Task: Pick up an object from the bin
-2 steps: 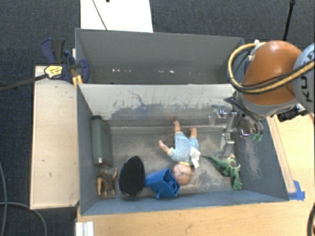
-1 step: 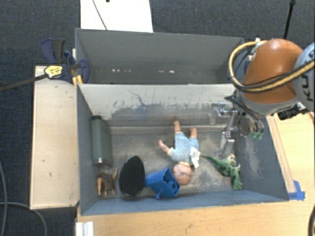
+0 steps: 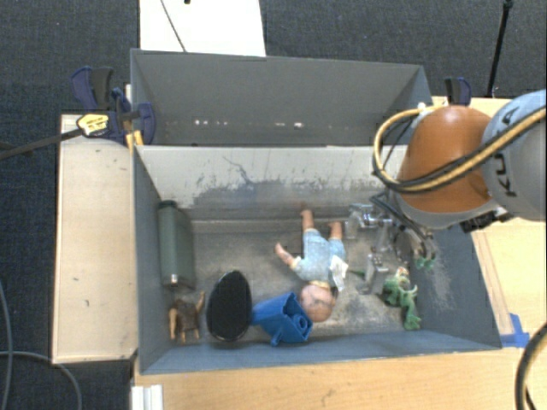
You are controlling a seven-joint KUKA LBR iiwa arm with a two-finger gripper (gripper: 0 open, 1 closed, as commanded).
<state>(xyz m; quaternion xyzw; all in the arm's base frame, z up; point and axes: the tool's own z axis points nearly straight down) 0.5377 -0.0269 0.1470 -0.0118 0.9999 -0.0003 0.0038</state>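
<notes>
Surroundings: dark carpet lies around the grey metal bin (image 3: 162, 178), whose scuffed floor carries a scatter of small things.
Gripper: the gripper (image 3: 377, 267) hangs low at the bin's right; I cannot tell whether it is spread or pressed together, and nothing shows in it.
Nearest things: a doll (image 3: 314, 259) in pale blue lies just to its left, and a green toy figure (image 3: 402, 295) lies near and right.
Further left: a black oval brush (image 3: 229, 306) and a dark green bottle (image 3: 175, 244).
Advice: settle on one target, centre over its narrowest part, and keep clear of the neighbouring thing and the right wall.
</notes>
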